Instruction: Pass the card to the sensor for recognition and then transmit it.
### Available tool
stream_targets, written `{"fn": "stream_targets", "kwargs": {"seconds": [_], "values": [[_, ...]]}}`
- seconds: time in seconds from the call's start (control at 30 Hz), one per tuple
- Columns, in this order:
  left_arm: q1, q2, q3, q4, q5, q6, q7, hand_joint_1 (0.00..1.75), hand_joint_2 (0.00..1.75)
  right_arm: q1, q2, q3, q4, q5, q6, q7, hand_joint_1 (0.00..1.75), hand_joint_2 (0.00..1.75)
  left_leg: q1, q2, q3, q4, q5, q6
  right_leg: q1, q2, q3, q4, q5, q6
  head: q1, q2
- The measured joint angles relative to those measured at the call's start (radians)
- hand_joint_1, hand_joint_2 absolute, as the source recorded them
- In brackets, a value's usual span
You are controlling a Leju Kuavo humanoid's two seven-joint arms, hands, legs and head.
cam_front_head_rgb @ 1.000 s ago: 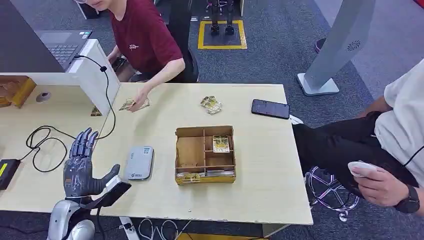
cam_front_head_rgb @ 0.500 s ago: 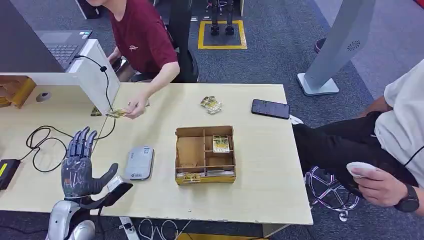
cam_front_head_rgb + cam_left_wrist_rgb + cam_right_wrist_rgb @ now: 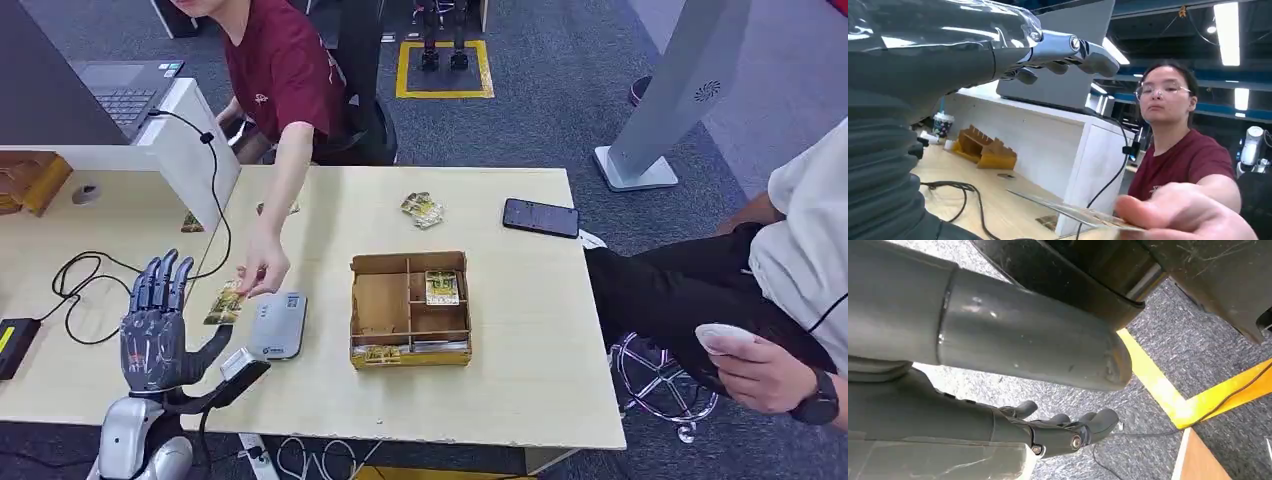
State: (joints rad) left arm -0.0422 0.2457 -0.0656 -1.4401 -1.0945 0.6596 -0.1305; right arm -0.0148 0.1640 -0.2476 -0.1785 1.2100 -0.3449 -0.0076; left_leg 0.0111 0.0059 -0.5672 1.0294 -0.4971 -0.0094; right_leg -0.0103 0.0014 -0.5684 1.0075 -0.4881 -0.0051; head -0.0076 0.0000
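A: Waiting at the lower left of the head view, the left hand stood raised above the counter with its fingers spread apart and nothing in them.

B: And where was the card?

A: It was pinched in the person's hand, held out just right of the robot's fingers and just left of the grey sensor. In the left wrist view its edge ran out from the person's fingertips toward the robot's hand, not touching it.

B: So the handover was not made?

A: Judging by that gap, no. The card had not been received, and presenting it to the sensor and passing it on both remained.

B: What of the right hand?

A: It hung beside the body over grey carpet, fingers nearly straight, holding nothing.

B: Anything else on the counter?

A: A cardboard box with compartments sat at centre, one card lying in its upper right compartment; loose cards and a dark phone lay toward the upper right.
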Motion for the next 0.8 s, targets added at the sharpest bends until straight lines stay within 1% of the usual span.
{"fn": "stream_targets", "kwargs": {"seconds": [0.1,0.13,0.17,0.2,0.4,0.63,0.8], "values": [[-0.003,0.002,-0.001,0.004,0.004,0.000,0.001,0.00,1.75,0.000,0.000,0.000,0.000,0.000,-0.001,0.000,0.00,0.00,0.000,0.000,0.000,0.000,0.000,0.000,0.000,0.000,0.000,0.000,0.000,0.000,0.000,0.000],[-0.004,0.002,-0.001,0.006,0.009,-0.001,0.002,0.33,1.75,0.000,0.000,0.000,0.000,0.000,-0.001,0.000,0.00,0.00,0.000,0.000,0.000,0.000,0.000,0.000,0.000,0.000,0.000,0.000,0.000,0.000,0.000,0.000],[-0.005,0.002,-0.001,0.008,0.012,-0.001,0.002,1.68,1.75,0.000,0.000,0.000,0.000,0.000,-0.001,0.000,0.00,0.00,0.000,0.000,0.000,0.000,0.000,0.000,0.000,0.000,0.000,0.000,0.000,0.000,0.000,0.000],[-0.006,0.002,-0.002,0.009,0.018,-0.003,0.002,1.75,1.75,0.000,0.000,0.000,0.000,0.000,-0.001,0.000,0.00,0.00,0.000,0.000,0.000,0.000,0.000,0.000,0.000,0.000,0.000,0.000,0.000,0.000,0.000,0.000],[-0.009,0.007,-0.007,0.010,0.060,-0.010,-0.013,1.75,1.75,0.000,0.000,0.000,0.000,0.000,-0.002,0.000,0.00,0.00,0.000,0.000,0.000,0.000,0.000,0.000,0.000,0.000,0.000,0.000,0.000,0.000,0.000,0.000],[-0.010,0.011,-0.010,0.010,0.061,-0.011,-0.018,1.75,1.75,0.000,0.000,0.000,0.000,0.000,-0.001,0.000,0.00,0.00,0.000,0.000,0.000,0.000,0.000,0.000,0.000,0.000,0.000,0.000,0.000,0.000,0.000,0.000],[-0.012,0.013,-0.011,0.011,0.087,-0.019,-0.030,1.75,1.75,0.000,0.000,0.000,0.000,0.000,-0.001,0.000,0.00,0.00,0.000,0.000,0.000,0.000,0.000,0.000,0.000,0.000,0.000,0.000,0.000,0.000,0.000,0.000]]}}
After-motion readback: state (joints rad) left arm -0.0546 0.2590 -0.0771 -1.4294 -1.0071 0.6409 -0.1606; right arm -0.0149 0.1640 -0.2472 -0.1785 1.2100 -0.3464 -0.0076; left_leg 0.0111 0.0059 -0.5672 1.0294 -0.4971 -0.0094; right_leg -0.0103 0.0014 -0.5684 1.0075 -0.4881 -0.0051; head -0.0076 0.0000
